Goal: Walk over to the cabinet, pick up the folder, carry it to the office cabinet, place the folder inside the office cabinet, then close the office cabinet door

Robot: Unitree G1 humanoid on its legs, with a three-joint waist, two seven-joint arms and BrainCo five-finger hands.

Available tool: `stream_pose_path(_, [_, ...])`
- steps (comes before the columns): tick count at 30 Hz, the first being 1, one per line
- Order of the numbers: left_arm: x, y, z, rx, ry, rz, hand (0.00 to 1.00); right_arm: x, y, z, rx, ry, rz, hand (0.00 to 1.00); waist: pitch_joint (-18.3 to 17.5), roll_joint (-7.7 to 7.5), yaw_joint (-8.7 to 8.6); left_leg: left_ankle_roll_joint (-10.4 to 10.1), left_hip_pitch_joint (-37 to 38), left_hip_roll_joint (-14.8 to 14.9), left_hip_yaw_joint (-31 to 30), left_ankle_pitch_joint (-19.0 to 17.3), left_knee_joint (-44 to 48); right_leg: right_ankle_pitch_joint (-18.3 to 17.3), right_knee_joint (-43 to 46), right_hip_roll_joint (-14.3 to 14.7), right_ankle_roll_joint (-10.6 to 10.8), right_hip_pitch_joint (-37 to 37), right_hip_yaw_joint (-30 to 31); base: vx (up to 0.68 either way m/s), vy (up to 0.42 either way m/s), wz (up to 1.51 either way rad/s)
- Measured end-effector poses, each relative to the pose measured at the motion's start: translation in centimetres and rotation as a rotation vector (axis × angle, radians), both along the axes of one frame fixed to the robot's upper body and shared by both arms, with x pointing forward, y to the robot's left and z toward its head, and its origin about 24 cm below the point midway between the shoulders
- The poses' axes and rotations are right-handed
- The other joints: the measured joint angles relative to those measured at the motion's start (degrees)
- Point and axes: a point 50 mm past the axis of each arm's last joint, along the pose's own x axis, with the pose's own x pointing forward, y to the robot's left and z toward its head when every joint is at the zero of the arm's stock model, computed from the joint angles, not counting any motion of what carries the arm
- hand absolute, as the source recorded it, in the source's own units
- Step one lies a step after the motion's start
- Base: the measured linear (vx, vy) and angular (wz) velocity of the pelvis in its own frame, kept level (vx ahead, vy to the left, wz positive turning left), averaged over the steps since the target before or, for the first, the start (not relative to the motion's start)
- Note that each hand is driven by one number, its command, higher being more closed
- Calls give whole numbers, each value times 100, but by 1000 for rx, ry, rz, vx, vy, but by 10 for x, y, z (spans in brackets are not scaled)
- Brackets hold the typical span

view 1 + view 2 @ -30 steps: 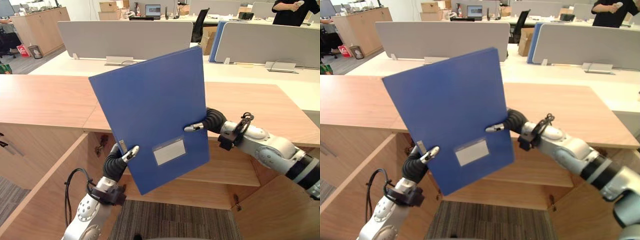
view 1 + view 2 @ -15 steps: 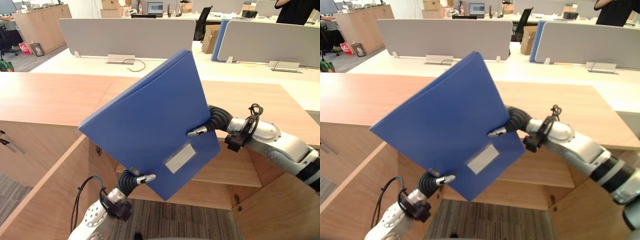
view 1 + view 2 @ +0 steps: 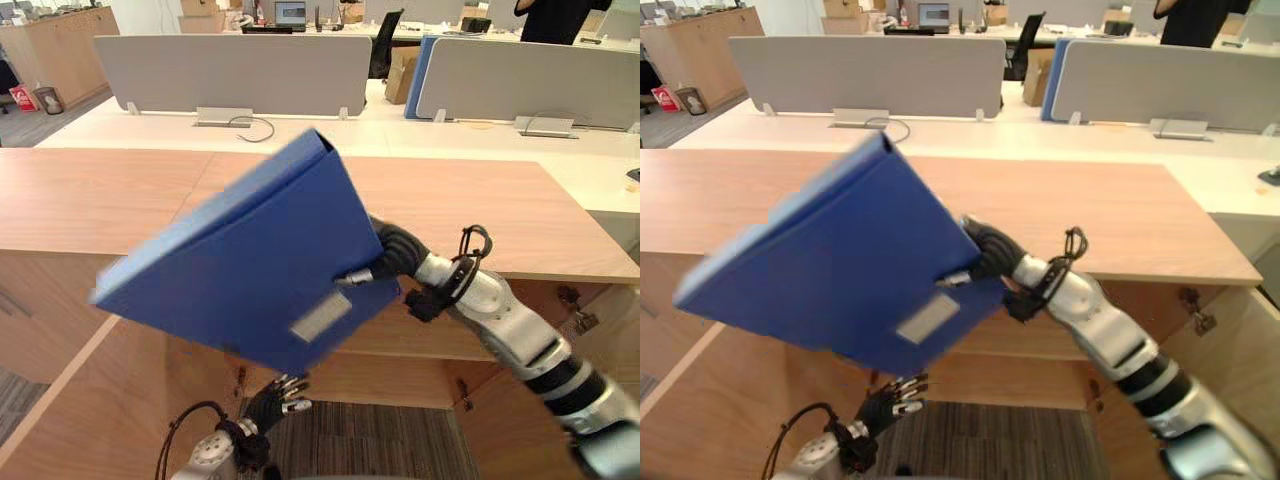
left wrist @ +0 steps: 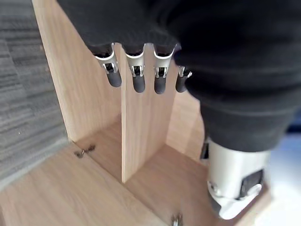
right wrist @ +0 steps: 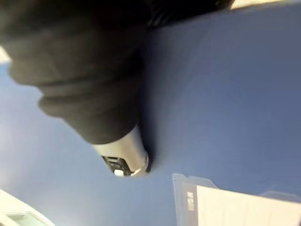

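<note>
Folder (image 3: 250, 270) tilted, R hand (image 3: 387, 252) clamped on its edge, thumb on front. L hand (image 3: 278, 395) below, clear of folder, fingers straight.

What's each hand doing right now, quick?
Left hand: open, holding nothing, below the folder.
Right hand: shut on the folder, thumb pressed on its face.
</note>
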Motion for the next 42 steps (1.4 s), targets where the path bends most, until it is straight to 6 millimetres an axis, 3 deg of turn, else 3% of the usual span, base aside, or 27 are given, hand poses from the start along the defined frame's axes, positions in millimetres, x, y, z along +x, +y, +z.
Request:
stream_pose_path(2, [1, 6, -14, 49, 52, 125, 0, -5, 8, 4, 5, -163, -71, 100, -60, -10, -13, -3, -8, 32, -3, -2, 0, 8, -40, 0, -12, 14, 3, 0, 0, 0])
stream_pose_path(5, [-14, 29, -39, 165, 189, 268, 0, -14, 14, -14, -53, -215, -116, 100, -111, -59, -8, -8, -3, 67, -7, -5, 0, 24, -86, 22, -37, 40, 3, 0, 0, 0])
stream_pose_path(9, [-49, 60, -64, 338, 368, 374, 0, -26, 15, -46, -156, -158, -113, 100, -105, -65, -55, -15, 2, 87, -3, 0, -1, 39, -94, 39, -55, 41, 7, 0, 0, 0])
stream_pose_path(14, [-81, 78, -79, 395, 535, 477, 0, -39, 34, -73, -204, -54, 26, 100, -93, -90, -75, -26, 22, 127, 58, 2, -1, 83, -123, 69, -73, 42, 50, -27, 2, -7])
stream_pose_path(18, [-103, 91, -84, 407, 630, 562, 0, -48, 44, -124, -344, 143, 143, 100, -49, -102, -28, -73, 93, 146, 123, -55, 0, 74, -129, 92, -61, 85, 127, -33, 3, -7])
stream_pose_path(23, [-123, 94, -88, 428, 709, 588, 0, -53, 30, -179, -537, 351, 173, 100, 157, -78, 25, -57, 85, 135, 129, -89, 1, 51, -126, 87, -66, 59, 173, -17, 5, -3])
stream_pose_path(28, [-125, 97, -87, 434, 715, 620, 0, -35, 0, -222, -705, 472, -33, 100, 389, 6, 119, -40, 24, 81, 141, -118, 32, 8, -51, 56, -20, -69, 213, 6, 7, -4])
stream_pose_path(31, [-118, 87, -88, 400, 696, 638, 0, -5, -5, -211, -606, 483, -219, 100, 743, 81, 239, -1, -55, 73, 330, -174, 45, -159, 402, -66, -44, -536, 224, -12, 20, -52])
stream_pose_path(33, [-119, 86, -88, 392, 701, 651, 0, 5, 0, -206, -512, 504, -290, 100, 826, 127, 260, 12, -50, 65, 509, -180, 128, -179, 673, -404, -62, -658, -468, 28, 83, -44])
stream_pose_path(37, [-116, 88, -87, 400, 682, 668, 0, 13, 15, -195, -245, 576, -379, 100, 877, 140, 307, -69, 3, 144, 517, -435, 403, -191, 993, -422, 17, -645, -678, 78, -7, -12])
stream_pose_path(42, [-107, 89, -85, 444, 646, 608, 0, 15, 9, -196, -166, 610, -466, 100, 1146, 3, 306, -103, -51, 161, 408, -620, 717, -259, 1035, -495, 112, -512, -934, -1, -9, 10])
